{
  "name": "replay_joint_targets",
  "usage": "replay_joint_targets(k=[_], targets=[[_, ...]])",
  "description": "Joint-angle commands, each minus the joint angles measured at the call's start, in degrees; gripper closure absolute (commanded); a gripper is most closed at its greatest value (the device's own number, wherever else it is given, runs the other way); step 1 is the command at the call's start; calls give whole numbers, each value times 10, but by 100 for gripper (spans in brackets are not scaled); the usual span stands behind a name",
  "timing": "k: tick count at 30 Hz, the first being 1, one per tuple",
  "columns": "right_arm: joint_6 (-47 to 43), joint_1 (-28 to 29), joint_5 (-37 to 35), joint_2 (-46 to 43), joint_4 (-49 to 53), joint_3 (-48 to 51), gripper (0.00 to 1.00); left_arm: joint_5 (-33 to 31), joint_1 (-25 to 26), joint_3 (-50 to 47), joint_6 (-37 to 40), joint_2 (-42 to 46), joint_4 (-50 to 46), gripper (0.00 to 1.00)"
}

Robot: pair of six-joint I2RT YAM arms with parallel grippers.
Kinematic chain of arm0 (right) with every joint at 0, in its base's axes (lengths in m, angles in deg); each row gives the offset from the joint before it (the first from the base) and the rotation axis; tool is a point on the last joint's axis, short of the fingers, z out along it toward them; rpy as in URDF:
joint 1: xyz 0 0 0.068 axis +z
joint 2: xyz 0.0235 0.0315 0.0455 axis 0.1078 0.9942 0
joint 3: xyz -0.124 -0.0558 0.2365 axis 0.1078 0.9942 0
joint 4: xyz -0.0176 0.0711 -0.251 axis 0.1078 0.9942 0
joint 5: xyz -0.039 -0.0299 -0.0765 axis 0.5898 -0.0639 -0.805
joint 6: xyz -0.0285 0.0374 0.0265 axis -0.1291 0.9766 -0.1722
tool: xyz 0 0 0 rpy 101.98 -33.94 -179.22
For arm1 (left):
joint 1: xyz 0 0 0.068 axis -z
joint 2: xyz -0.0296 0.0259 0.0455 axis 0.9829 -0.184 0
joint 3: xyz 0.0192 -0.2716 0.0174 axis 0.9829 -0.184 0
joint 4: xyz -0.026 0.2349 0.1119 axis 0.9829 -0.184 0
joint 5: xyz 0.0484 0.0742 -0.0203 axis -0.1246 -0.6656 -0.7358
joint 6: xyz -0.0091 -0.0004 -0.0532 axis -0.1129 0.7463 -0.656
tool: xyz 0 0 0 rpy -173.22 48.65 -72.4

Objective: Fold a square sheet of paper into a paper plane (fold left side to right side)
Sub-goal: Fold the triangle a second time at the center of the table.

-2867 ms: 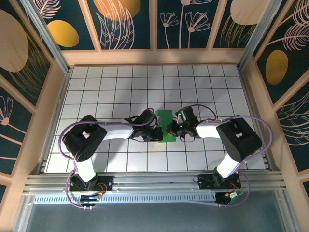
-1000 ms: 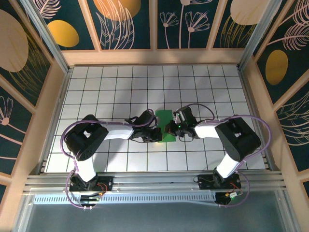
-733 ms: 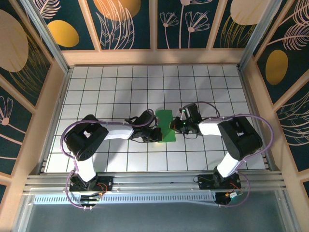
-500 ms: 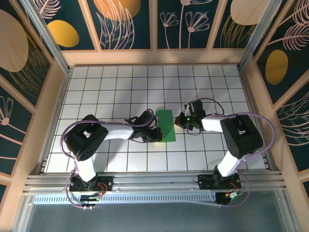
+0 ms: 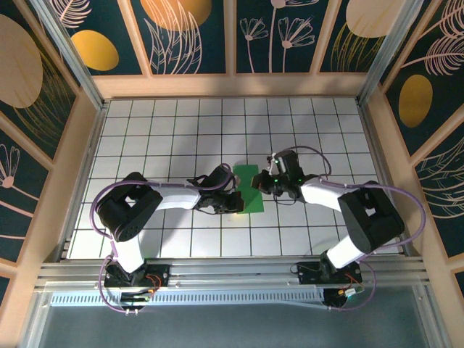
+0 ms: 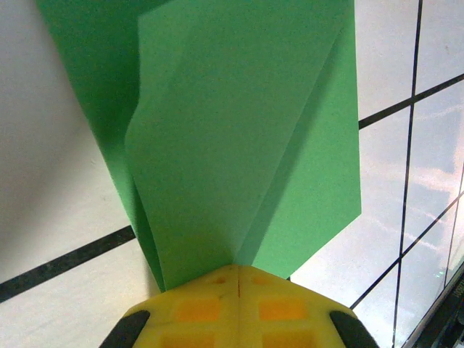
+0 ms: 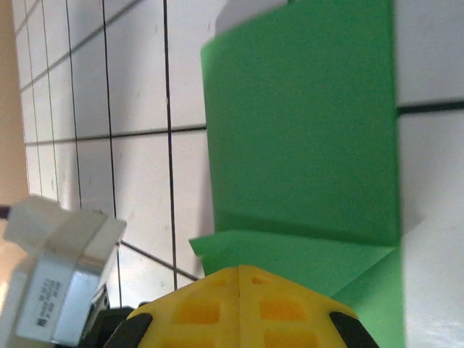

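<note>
The green sheet of paper (image 5: pixel 250 190) lies partly folded on the white tiles at mid-table, between both arms. My left gripper (image 5: pixel 237 204) is at its near-left corner. In the left wrist view the yellow jaws (image 6: pixel 238 267) are shut and the sheet (image 6: pixel 239 130) fans out from their tip, with a raised flap and a crease running into the tip. My right gripper (image 5: pixel 262 185) sits at the sheet's right edge. Its jaws (image 7: pixel 240 268) are closed, and their tip rests over a low flap of the paper (image 7: pixel 304 130).
White grid tiles (image 5: pixel 181 138) stretch out on all sides of the sheet. Wooden walls (image 5: pixel 228 85) enclose the floor, and a metal rail (image 5: pixel 232 275) runs along the near edge. A white box-shaped part of the left arm (image 7: pixel 58 275) stands close beside the right jaws.
The right gripper pulled away to the right of the sheet, then came back to its right edge. The left gripper and the sheet's near-left corner stayed put.
</note>
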Motion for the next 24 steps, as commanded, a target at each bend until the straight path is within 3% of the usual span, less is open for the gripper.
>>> replay_joint_targets(k=[1,9,24], targets=[[32,10,10,36,-43,7,100,-24,-3,-17,3,-4,-61,100],[36,10,2,88,-43,4,100,-15,-4,-13,1,1,-50,100],[26,9,-6,103,-2,26,100,14,-13,50,-10,-4,-24,100]])
